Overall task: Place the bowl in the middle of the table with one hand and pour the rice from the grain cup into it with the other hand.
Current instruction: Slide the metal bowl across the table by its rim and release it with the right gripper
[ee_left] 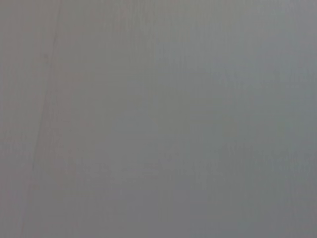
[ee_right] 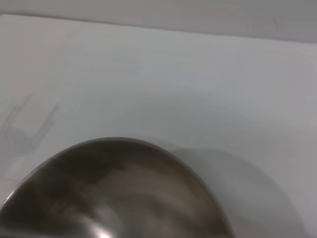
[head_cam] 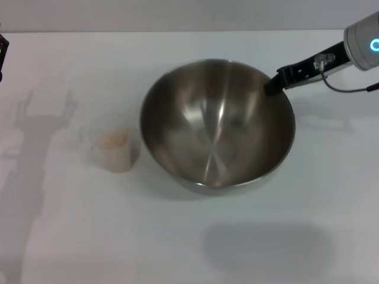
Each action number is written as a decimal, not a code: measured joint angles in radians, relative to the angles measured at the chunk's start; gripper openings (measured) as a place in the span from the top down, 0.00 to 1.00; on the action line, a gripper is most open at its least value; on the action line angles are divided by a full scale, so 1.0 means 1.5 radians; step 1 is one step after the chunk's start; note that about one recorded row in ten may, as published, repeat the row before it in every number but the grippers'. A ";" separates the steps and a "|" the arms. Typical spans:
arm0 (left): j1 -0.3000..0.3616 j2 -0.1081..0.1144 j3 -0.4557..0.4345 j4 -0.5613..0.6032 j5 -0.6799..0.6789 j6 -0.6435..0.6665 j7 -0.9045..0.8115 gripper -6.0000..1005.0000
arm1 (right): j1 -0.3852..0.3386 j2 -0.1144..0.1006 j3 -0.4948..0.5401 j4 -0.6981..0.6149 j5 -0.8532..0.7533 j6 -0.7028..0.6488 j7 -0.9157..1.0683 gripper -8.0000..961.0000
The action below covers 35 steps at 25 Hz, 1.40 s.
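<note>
The bowl [head_cam: 217, 125] sits on the white tabletop [head_cam: 320, 236], roughly at its middle. The right gripper [head_cam: 273, 86] reaches in from the bowl's far right side, its dark fingers [head_cam: 278, 81] meeting the bowl's rim there; one finger seems to lie inside the wall, yet whether the fingers are clenched on the rim or released cannot be told. From the right wrist view only the bowl's [ee_right: 114, 193] curved rim and brushed inside show, with bare tabletop [ee_right: 163, 84] beyond it.

The bowl is wide, round and deep, of polished steel, and its inside gives soft streaked reflections running down to a small flat bottom. The grain cup [head_cam: 113, 144] stands upright just beside the bowl's left wall, apart from it. It is small, of clear, slightly frosted plastic. The rice [head_cam: 112, 139] inside shows as a pale beige, grainy heap.

The left gripper [head_cam: 3, 56] is barely in view, well apart from the bowl at the far left edge, and its fingers cannot be made out. The left wrist view shows only a plain grey surface.
</note>
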 joint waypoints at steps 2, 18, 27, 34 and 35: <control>0.000 0.000 0.000 0.000 0.000 0.000 0.000 0.22 | 0.000 0.000 0.000 0.009 -0.003 -0.005 0.000 0.90; 0.005 0.000 0.000 -0.001 0.001 0.000 -0.004 0.23 | 0.014 0.006 -0.030 0.055 -0.007 -0.028 0.002 0.87; 0.009 -0.001 0.002 0.000 0.001 0.009 -0.005 0.23 | 0.018 0.006 -0.032 0.049 -0.011 -0.023 0.004 0.81; 0.010 -0.001 0.003 -0.002 0.001 0.013 -0.005 0.23 | 0.004 0.010 -0.033 -0.044 -0.056 -0.014 0.007 0.59; 0.010 -0.001 0.003 -0.001 0.001 0.013 -0.005 0.23 | 0.002 0.010 -0.033 -0.064 -0.057 -0.012 0.007 0.58</control>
